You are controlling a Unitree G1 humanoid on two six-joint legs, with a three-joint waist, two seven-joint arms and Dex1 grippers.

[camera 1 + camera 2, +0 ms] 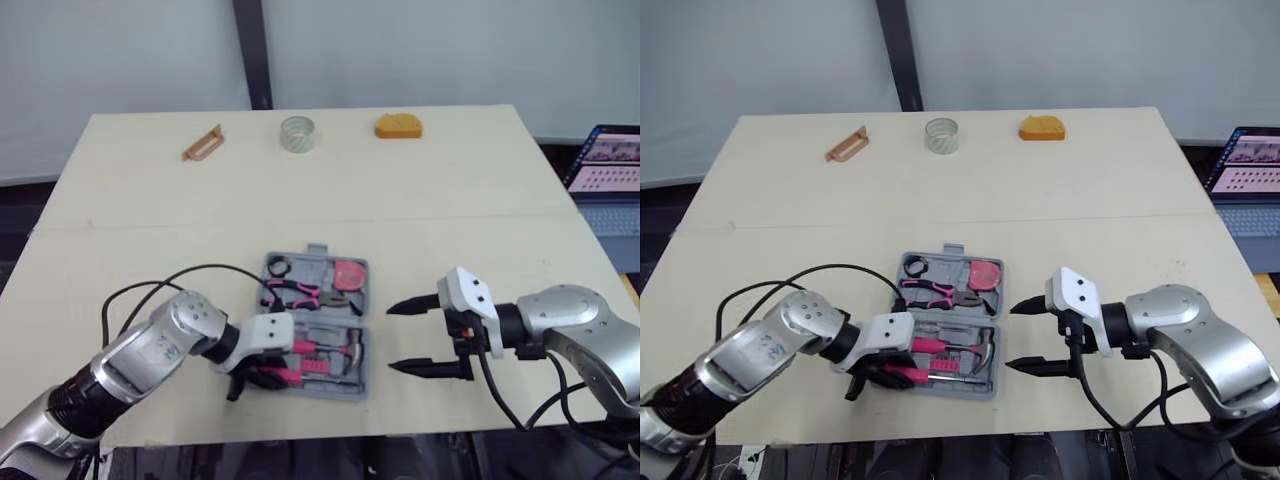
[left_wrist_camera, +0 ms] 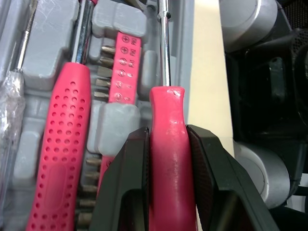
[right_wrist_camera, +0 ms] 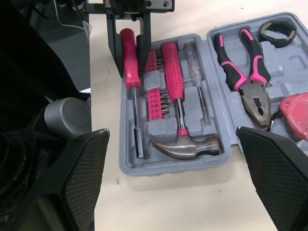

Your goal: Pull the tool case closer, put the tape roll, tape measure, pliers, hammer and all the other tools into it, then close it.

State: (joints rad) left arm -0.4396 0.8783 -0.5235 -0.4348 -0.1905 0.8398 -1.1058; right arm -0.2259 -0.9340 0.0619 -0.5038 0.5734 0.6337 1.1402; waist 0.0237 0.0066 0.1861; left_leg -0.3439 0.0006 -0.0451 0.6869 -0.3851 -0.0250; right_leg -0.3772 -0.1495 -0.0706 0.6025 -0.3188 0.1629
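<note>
My left jaws clamp the pink screwdriver (image 2: pixel 166 120) mid-handle (stiff, light, probably slick plastic) inside the open tool case (image 3: pixel 159 168) at the counter's (image 1: pixel 450 200) six o'clock edge; my right jaws gape wide at its three o'clock.

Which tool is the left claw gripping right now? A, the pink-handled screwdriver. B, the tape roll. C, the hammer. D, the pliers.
A: the left claw is shut around the smooth grip of the pink-handled screwdriver, while the hammer lies free beside it in the tool case.
</note>
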